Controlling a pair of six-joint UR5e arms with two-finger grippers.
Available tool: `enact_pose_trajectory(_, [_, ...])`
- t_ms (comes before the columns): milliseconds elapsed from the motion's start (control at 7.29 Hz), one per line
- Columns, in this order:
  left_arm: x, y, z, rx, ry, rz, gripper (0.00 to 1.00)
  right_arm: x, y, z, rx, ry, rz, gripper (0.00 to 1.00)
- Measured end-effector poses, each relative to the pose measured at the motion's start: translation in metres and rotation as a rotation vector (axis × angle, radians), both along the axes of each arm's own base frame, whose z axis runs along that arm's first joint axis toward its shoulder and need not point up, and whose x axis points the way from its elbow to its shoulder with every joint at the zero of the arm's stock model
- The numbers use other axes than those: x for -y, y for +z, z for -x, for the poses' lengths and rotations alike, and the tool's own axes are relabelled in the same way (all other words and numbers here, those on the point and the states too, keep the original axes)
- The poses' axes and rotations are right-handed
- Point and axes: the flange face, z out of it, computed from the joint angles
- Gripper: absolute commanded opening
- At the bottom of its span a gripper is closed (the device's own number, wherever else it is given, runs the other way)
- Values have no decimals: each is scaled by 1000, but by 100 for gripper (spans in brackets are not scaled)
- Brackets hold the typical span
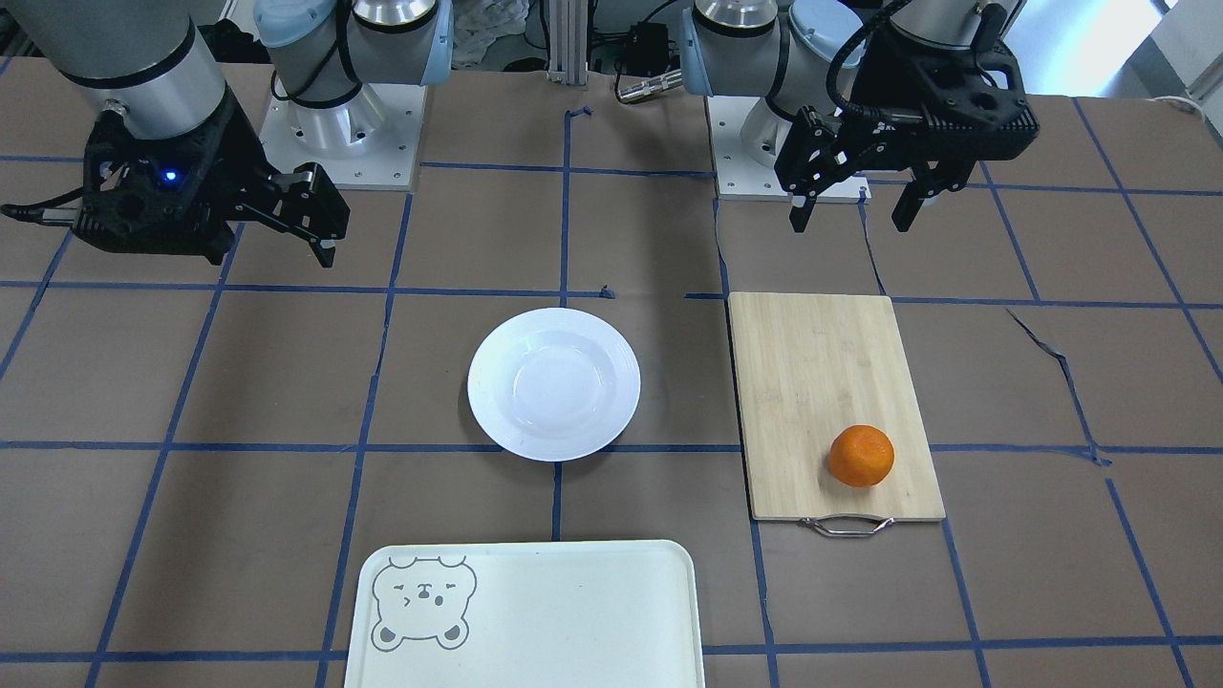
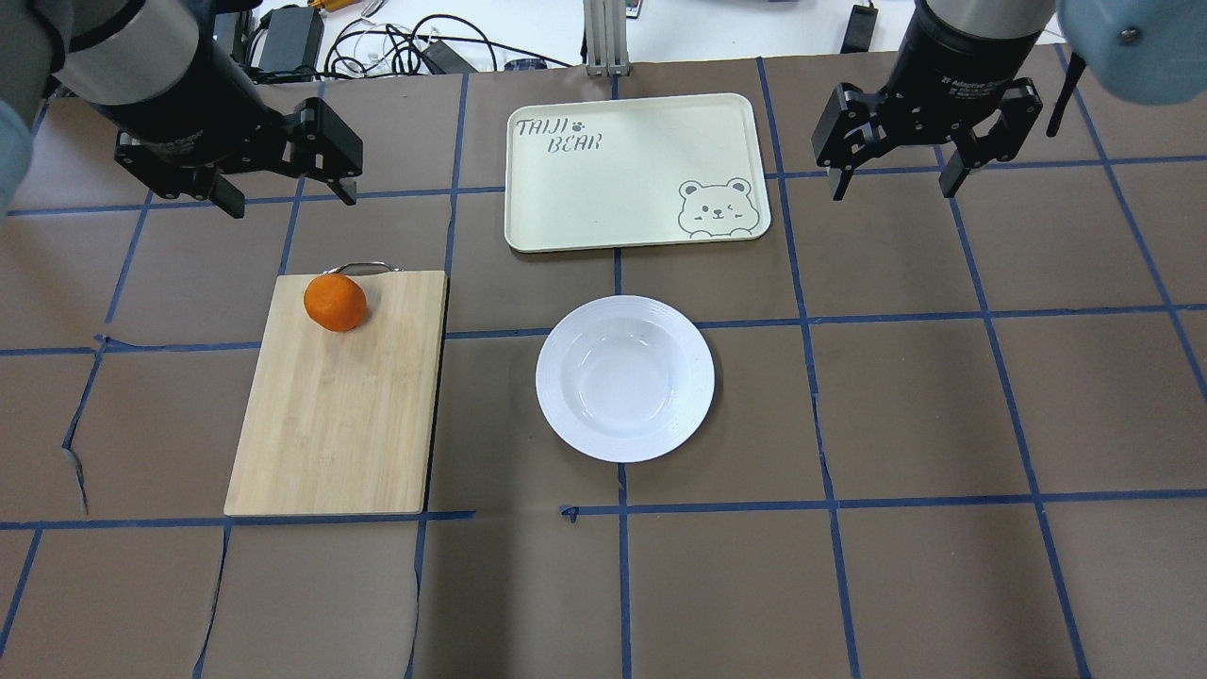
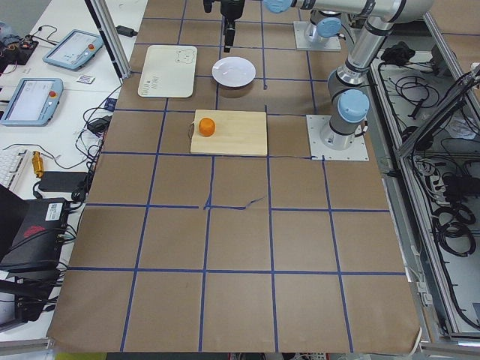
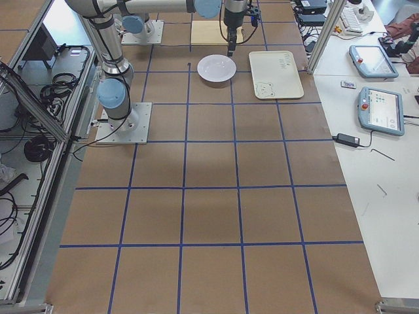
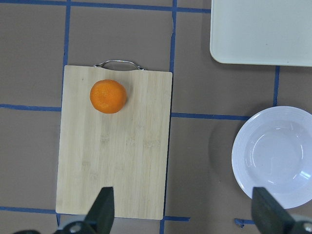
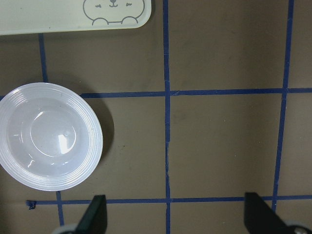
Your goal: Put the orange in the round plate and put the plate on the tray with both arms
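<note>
The orange (image 1: 861, 456) (image 2: 335, 302) (image 5: 108, 96) lies on a bamboo cutting board (image 2: 339, 415), near its metal-handle end. The round plate (image 1: 554, 384) (image 2: 624, 377) (image 6: 48, 142) rests empty on the table's middle. The cream tray (image 1: 525, 621) (image 2: 613, 179) with the bear drawing lies just beyond the plate, toward the far edge. My left gripper (image 2: 290, 201) (image 1: 850, 215) (image 5: 183, 214) hangs open above the table near the board, holding nothing. My right gripper (image 2: 894, 189) (image 1: 320, 234) (image 6: 175, 217) hangs open to the right of the tray, holding nothing.
The table is covered in brown paper with a blue tape grid. The cutting board (image 1: 822, 382) lies left of the plate in the overhead view. Both arm bases stand at the robot's edge. Cables, tablets and other gear sit on benches beyond the table.
</note>
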Motion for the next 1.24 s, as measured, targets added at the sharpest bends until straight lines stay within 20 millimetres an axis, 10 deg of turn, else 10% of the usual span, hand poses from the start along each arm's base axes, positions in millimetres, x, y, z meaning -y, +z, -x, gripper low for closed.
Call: enact_pose_trajectory(1235, [-2,-3,-3,1,5,-16,100,4,5,0,3,3,39,100])
